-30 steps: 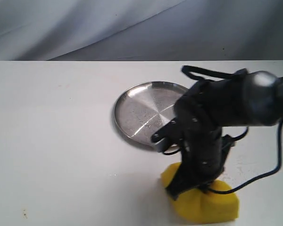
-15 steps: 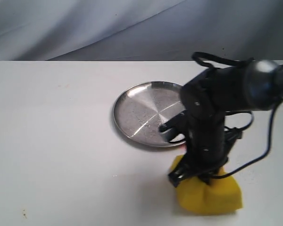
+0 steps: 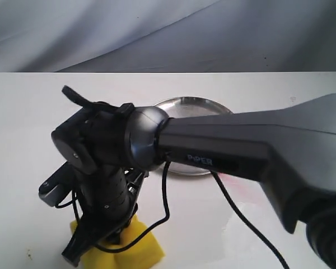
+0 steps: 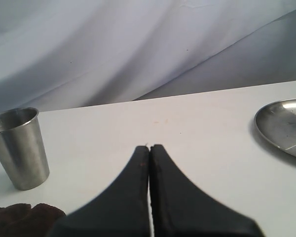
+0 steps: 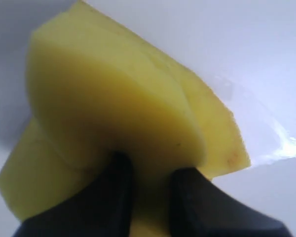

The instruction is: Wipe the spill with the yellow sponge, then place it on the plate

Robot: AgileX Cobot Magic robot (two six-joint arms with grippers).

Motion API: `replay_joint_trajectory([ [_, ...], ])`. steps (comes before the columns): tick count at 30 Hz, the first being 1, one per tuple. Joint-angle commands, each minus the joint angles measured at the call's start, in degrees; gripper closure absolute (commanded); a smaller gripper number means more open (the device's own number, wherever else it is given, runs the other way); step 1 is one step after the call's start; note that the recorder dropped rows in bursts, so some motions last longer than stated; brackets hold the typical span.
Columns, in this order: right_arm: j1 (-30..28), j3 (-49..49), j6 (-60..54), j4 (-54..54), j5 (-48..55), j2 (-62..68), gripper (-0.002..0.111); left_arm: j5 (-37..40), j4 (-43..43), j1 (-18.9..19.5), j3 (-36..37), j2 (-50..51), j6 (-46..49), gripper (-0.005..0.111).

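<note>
Right gripper [image 5: 150, 174] is clamped on the yellow sponge [image 3: 143, 252], fingers biting into its middle so the foam buckles and bulges around them. The sponge sits low on the white table [image 3: 22, 140], at the near left of the exterior view, with the right arm reaching across the middle to hold it there. Left gripper [image 4: 149, 150] idles over bare table, fingers pressed together on nothing. The spill itself is not clear from the exterior camera. The right wrist view shows a wet glossy sheen [image 5: 269, 143] just beside one sponge corner, probably spill or its smear.

Risks:
- The folded foam likely meets the table unevenly, so a pass may spread liquid rather than lift it.
- The pinch is narrow and central, so a dragged edge could twist the block loose.
- A black cable [image 3: 167, 204] loops from the wrist down across the sponge and could trail through the wet patch or snag.
- A loaded sponge may drip on the way to the plate.

The plate [image 3: 190, 106] lies farther back, half hidden behind the forearm. The route to it looks open, but the wrist must swing back over.

The sponge is at the bottom limit of the exterior view and the table's near edge is not visible, so the margin there is unknown. The far edge meets the grey backdrop, well apart. A steel cup [image 4: 18, 148] stands upright and a dark brown cloth [image 4: 19, 217] lies near it, both in the left gripper's area and well clear of the plate.
</note>
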Motion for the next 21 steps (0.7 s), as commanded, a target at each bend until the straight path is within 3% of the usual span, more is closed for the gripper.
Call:
replay_joint_trajectory([
  [1, -0.7, 5.3, -0.9, -1.1, 0.7, -2.4, 0.108, -0.4, 0.0, -0.4, 0.3, -0.2, 0.0, 0.107],
  [8, -9.3, 24.6, 0.6, -5.4, -2.9, -11.4, 0.108, -0.4, 0.0, -0.4, 0.3, -0.2, 0.0, 0.107],
  [14, -19.4, 38.8, 6.9, -15.9, -5.7, -20.3, 0.108, -0.4, 0.0, -0.4, 0.3, -0.2, 0.0, 0.107],
  [21, -30.0, 39.8, 10.9, -23.0, -3.7, -28.6, 0.108, -0.4, 0.0, -0.4, 0.3, -0.2, 0.0, 0.107],
])
